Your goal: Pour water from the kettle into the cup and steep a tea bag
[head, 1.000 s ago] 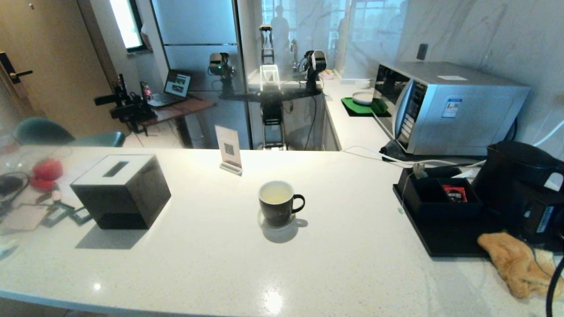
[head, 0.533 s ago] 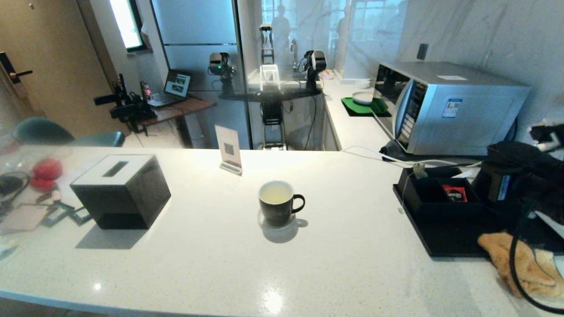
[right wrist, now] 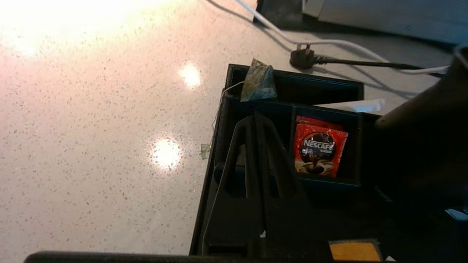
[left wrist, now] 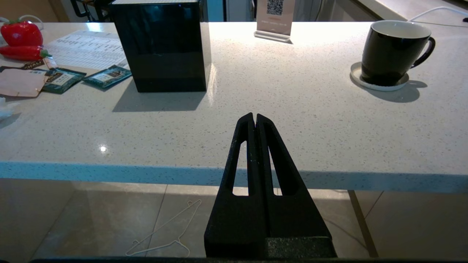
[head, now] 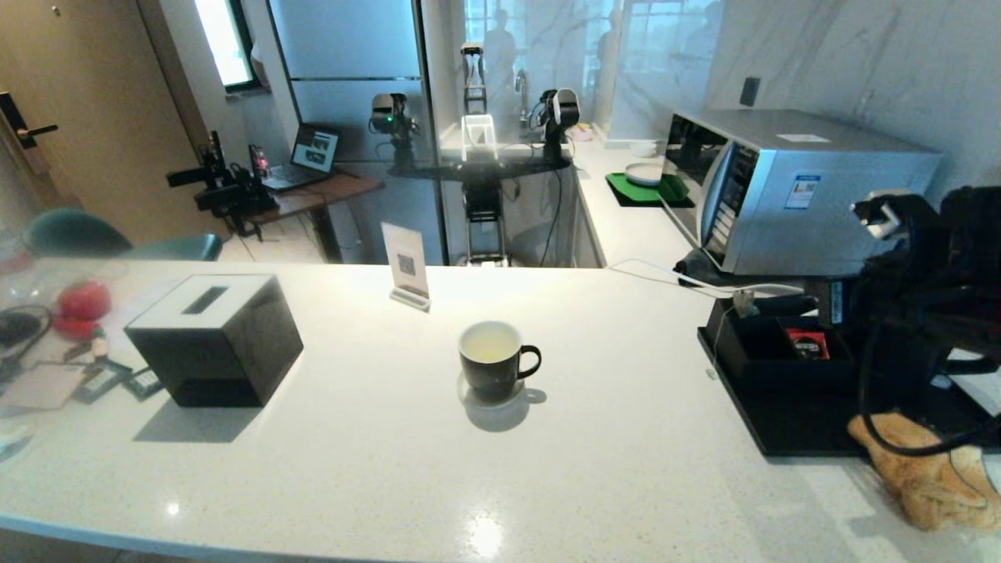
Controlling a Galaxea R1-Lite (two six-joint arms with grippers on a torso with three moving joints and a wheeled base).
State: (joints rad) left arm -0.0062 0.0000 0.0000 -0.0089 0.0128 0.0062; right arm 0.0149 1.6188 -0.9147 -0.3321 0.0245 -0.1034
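Fingers pressed together, our right gripper [right wrist: 255, 118] hovered over the black organiser [right wrist: 289, 91].
Cup [head: 491, 361] sat mid-counter; reaching closed, we risked nudging the tea bag [right wrist: 258, 81] off the organiser's rim.

Kitchen: stone counter [head: 626, 485], microwave [head: 790, 191], fridge [head: 344, 70], marble wall.

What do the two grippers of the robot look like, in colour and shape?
The left gripper and right gripper look the same: matte black fingers, long and tapering, each with a long slot cut through it. The right arm is black too, with a white connector near its top and a black cable looping down.
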